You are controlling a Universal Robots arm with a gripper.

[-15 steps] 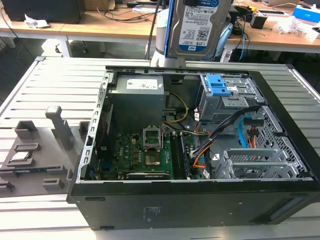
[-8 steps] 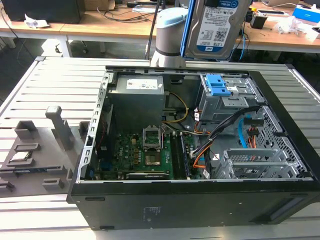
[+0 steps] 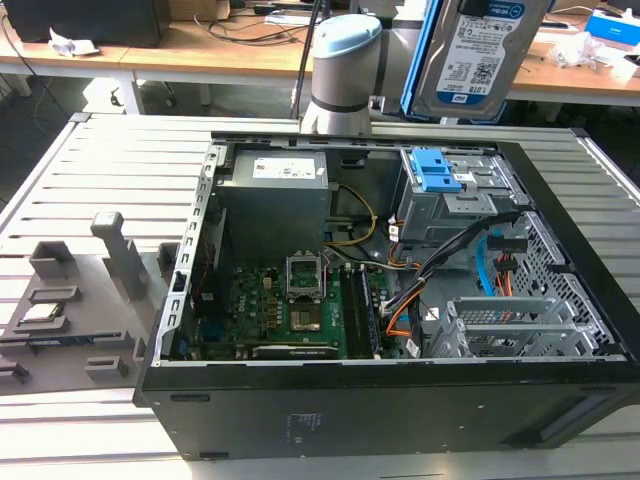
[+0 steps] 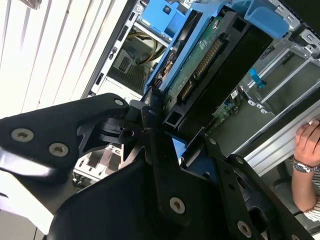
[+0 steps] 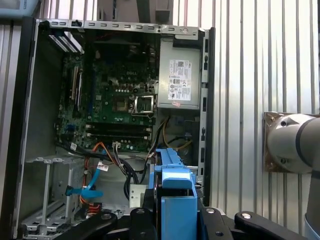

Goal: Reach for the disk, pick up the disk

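Note:
The disk [image 3: 470, 55] is a silver hard drive with a white-and-blue label and a blue edge frame. In the exterior view it hangs upright in the air above the back right corner of the open computer case [image 3: 300, 420]. In the second wrist view my gripper [image 4: 172, 127] is shut on the disk [image 4: 210, 65], whose green circuit-board underside and blue frame show, with black fingers [image 4: 155, 145] pressed on its end. In the first wrist view the disk's blue frame [image 5: 172, 177] stands up between the gripper [image 5: 175, 217] jaws, over the case.
Inside the case lie a motherboard [image 3: 300, 300], a power supply [image 3: 275, 185], cables, and a drive bay with a blue latch piece [image 3: 435, 170]. A grey fixture [image 3: 60, 300] sits on the slatted table at the exterior view's left. A person's hand [image 4: 305, 145] rests beside the case.

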